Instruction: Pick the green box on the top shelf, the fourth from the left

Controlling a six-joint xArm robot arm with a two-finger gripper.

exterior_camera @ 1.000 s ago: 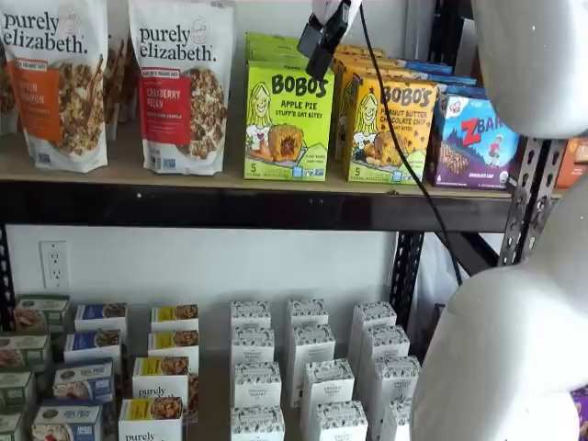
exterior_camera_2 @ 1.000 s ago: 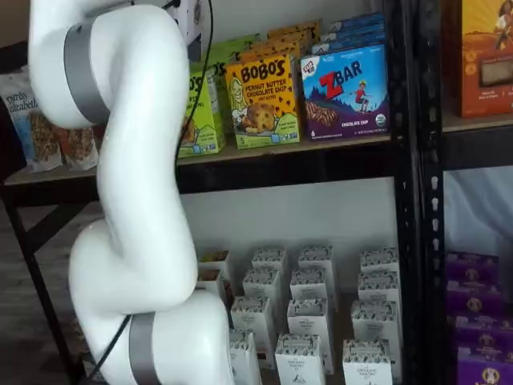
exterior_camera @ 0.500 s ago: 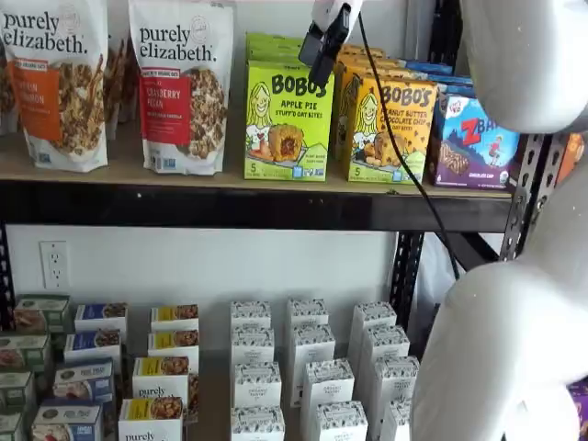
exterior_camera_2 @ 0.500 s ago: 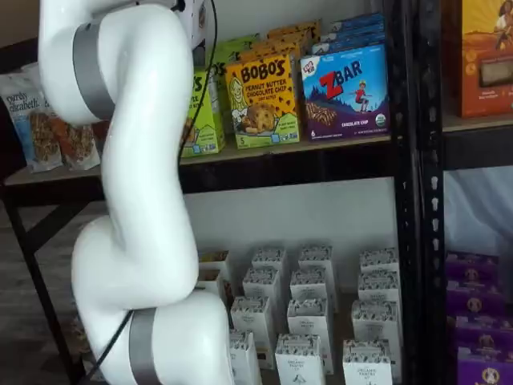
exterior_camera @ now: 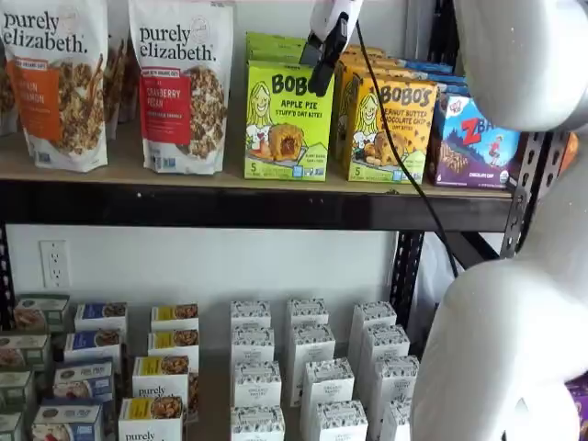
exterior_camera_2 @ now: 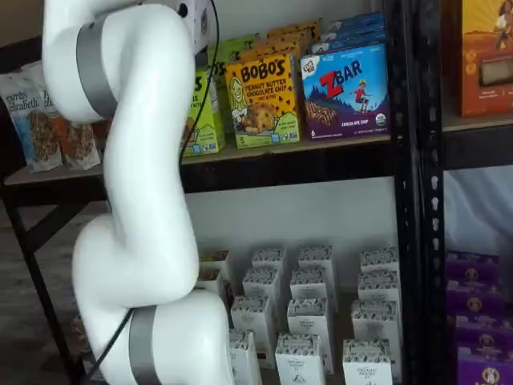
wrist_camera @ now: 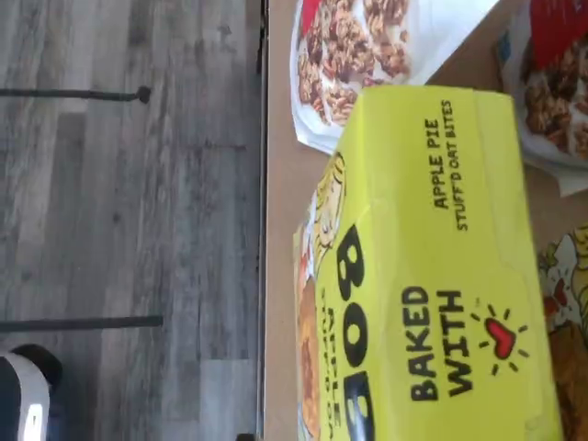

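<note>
Wrist view alone shows the green box's [wrist_camera: 432, 276] top; a shelf view shows the gripper [exterior_camera: 322, 57] in front of it, apparently released.

Grey plank floor [wrist_camera: 129, 211], white wall [exterior_camera: 230, 262]

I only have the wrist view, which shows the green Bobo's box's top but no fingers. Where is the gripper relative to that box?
Observer: In a shelf view the gripper hangs in front of the green box, at its upper corner nearer the yellow-orange Bobo's box.
Operator: Is the box off the shelf?
Observer: No, it stands upright on the top shelf, beside a cranberry pecan granola pouch.
</note>
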